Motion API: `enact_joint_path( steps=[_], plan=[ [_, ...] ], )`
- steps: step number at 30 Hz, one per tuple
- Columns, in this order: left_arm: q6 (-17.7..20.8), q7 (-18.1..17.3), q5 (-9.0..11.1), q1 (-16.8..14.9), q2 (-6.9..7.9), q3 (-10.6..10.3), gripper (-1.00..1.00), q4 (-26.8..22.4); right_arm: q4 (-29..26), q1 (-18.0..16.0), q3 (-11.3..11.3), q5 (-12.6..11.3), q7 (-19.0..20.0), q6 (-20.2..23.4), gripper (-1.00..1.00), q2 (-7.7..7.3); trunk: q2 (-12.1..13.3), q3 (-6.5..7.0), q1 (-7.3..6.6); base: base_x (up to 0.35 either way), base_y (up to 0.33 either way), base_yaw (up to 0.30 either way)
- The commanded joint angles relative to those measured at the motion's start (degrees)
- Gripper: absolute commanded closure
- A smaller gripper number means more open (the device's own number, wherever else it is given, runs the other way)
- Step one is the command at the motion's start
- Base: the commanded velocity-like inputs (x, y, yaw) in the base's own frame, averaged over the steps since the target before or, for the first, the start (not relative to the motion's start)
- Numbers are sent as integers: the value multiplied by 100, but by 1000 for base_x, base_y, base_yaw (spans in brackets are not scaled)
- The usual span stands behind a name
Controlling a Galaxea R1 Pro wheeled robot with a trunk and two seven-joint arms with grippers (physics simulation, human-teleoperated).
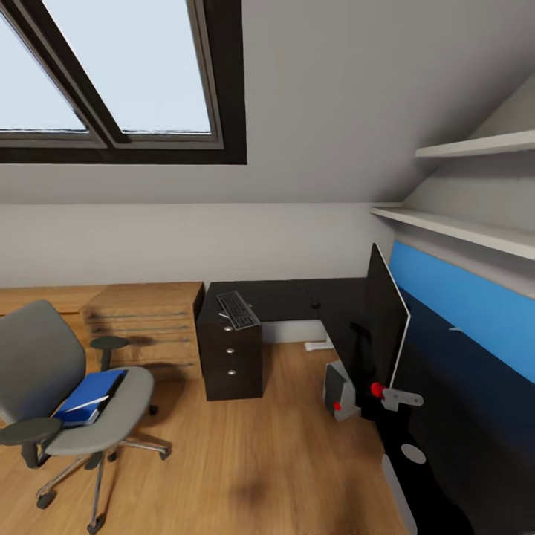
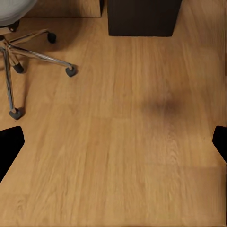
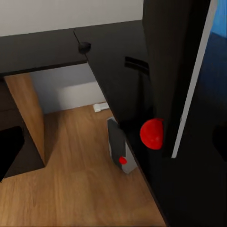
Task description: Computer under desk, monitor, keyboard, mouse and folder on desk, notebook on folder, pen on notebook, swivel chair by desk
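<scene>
Folder (image 1: 89, 397) on chair (image 1: 44, 371), far from left claw (image 2: 113, 142).

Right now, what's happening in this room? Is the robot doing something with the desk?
It is tidying a bedroom workspace and holds nothing at the moment. The monitor stands on the black desk, and the keyboard lies above the drawer unit. The computer sits on the floor under the desk. The blue folder is on the seat of the swivel chair, away from the desk.
</scene>
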Motion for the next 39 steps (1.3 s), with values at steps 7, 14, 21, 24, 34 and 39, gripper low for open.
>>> enact_joint_path(
  steps=[7, 14, 21, 24, 34, 39],
  plan=[
    [-16, 2, 10, -1, -1, 6, -100, 2, 7, 0, 0, -18, -12, 31, -100, 22, -4, -2, 2, 0, 0, -265],
    [-16, 2, 10, -1, -1, 6, -100, 2, 10, -3, -6, -15, -15, 20, -100, 16, -4, -2, 2, 0, 0, -265],
    [-16, 2, 10, -2, -1, 8, -100, 2, 4, -3, -16, -16, -50, 0, -100, 3, -4, -2, 2, 0, 0, -263],
    [-16, 6, 10, -2, -1, 12, -100, 2, 6, -3, -26, -16, -127, -4, -100, -3, -4, -2, 2, 0, 0, -261],
    [-16, 18, 12, -2, -1, 14, -100, 2, 27, -3, -42, -10, -352, -385, -100, -9, -4, -2, 2, 0, 0, -215],
    [-16, 32, 15, -2, -1, 15, -100, 2, 212, 0, -48, -7, -372, -476, -100, -5, -4, -2, 2, 0, 0, -52]
  ],
)
